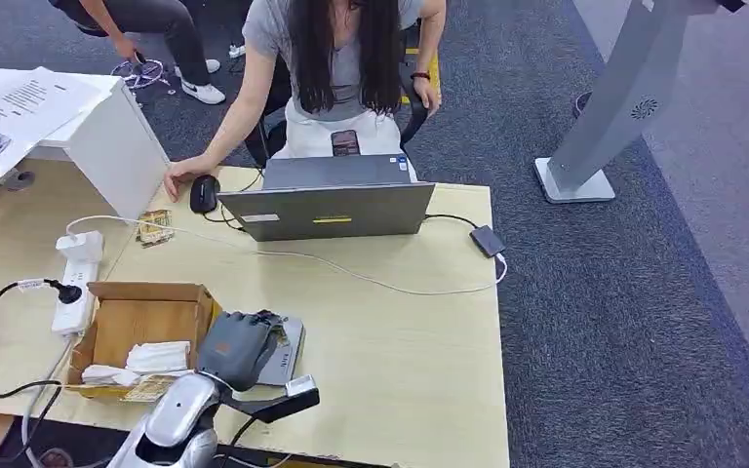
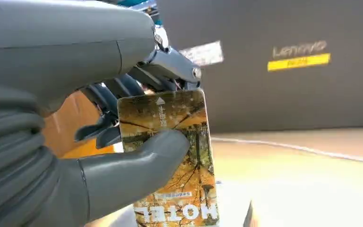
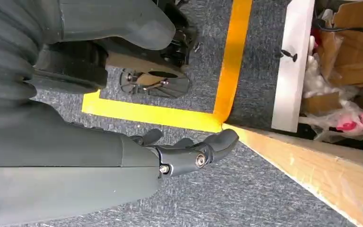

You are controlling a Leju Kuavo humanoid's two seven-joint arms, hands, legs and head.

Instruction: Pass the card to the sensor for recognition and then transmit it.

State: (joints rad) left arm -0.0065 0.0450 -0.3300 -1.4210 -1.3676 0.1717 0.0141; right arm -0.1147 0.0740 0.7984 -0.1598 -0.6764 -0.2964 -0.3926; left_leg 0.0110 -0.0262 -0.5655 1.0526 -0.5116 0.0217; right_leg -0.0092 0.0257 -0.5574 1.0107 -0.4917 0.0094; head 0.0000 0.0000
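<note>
Left hand (image 2: 75,142) pinches the card (image 2: 170,156).

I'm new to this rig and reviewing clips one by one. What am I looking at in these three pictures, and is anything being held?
A humanoid robot films itself. The head view looks down on a wooden table with a laptop, a cardboard box, a power strip and a grey sensor pad; a person sits behind the laptop. The left hand hovers over the pad. Its wrist camera shows it pinching a hotel card. The right wrist camera shows the right hand hanging empty over carpet.
</note>
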